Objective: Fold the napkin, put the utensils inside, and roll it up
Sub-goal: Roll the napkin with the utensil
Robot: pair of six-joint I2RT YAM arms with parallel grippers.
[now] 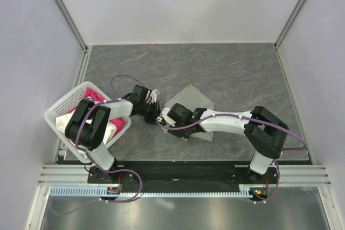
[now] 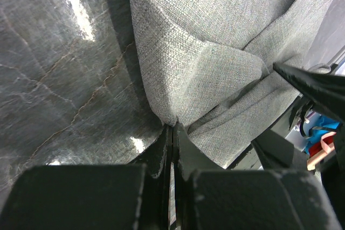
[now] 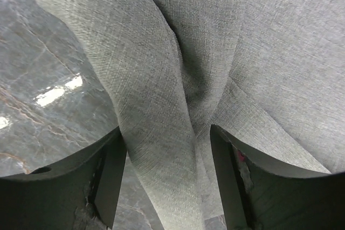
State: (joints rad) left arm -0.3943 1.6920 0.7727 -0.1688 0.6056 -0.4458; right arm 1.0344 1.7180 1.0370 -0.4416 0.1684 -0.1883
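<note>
The grey-green napkin [image 1: 193, 102] lies rumpled on the dark marble tabletop, partly under the right arm. My left gripper [image 1: 155, 102] is at its left edge, and in the left wrist view this gripper [image 2: 172, 126] is shut on a raised fold of the napkin [image 2: 215, 41]. My right gripper [image 1: 162, 118] sits just beside it. In the right wrist view the right gripper [image 3: 168, 179] stands open, with a loose ridge of napkin [image 3: 156, 111] running between its fingers [image 3: 110, 181]. The utensils are out of view.
A white perforated basket [image 1: 58, 107] stands at the left edge under the left arm, holding a pink cloth [image 1: 95, 94] and a white cloth [image 1: 111, 131]. Enclosure walls ring the table. Part of the right arm [image 2: 318, 87] shows in the left wrist view.
</note>
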